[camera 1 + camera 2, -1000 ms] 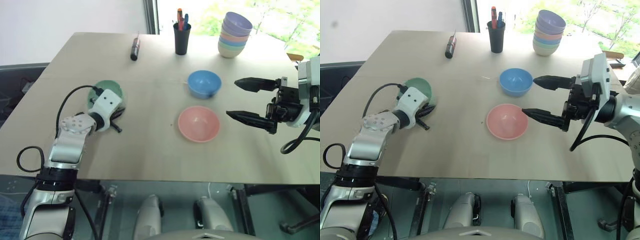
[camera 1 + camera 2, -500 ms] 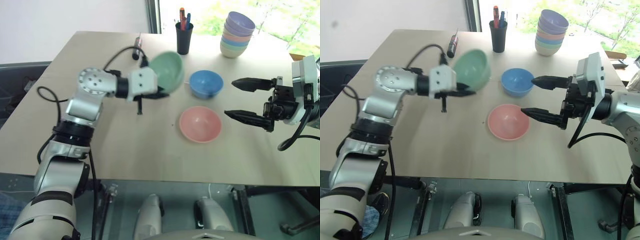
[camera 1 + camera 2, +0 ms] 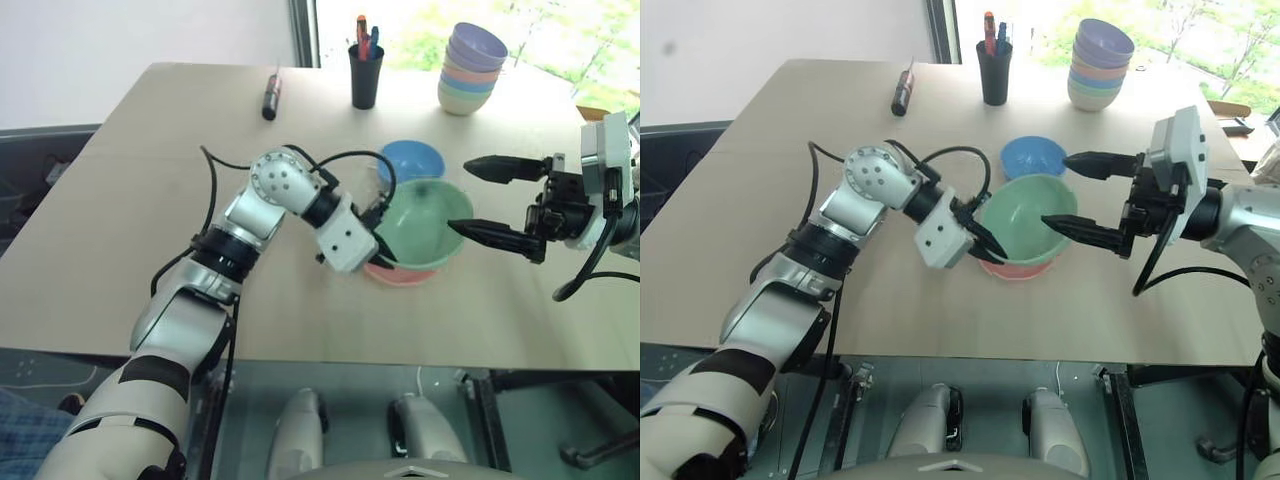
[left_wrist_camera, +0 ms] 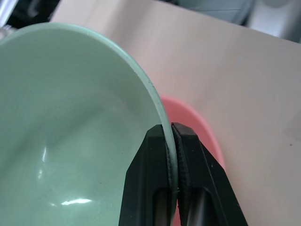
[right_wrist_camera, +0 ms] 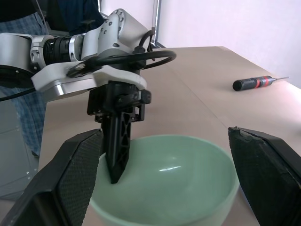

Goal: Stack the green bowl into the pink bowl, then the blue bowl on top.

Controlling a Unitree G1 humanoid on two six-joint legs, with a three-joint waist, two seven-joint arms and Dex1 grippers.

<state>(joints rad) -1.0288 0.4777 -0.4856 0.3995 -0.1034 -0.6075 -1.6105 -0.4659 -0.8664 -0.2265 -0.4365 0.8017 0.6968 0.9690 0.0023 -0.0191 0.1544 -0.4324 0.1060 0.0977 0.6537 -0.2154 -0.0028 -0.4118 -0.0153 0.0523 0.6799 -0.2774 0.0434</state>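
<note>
At frame centre the left gripper (image 4: pixel 171 141) pinches the green bowl (image 3: pixel 425 222) by its rim, directly over the pink bowl (image 3: pixel 398 275) for nesting; the right gripper (image 3: pixel 485 200) waits wide open.

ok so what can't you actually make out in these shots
- Pink bowl: head views, mostly covered by the green bowl; whether the green one sits fully down in it is unclear.
- Blue bowl: near side hidden behind the green bowl.
- Pens in the cup: too small to count.
- Left tool: left wrist view, base cut off by the edge.
</note>
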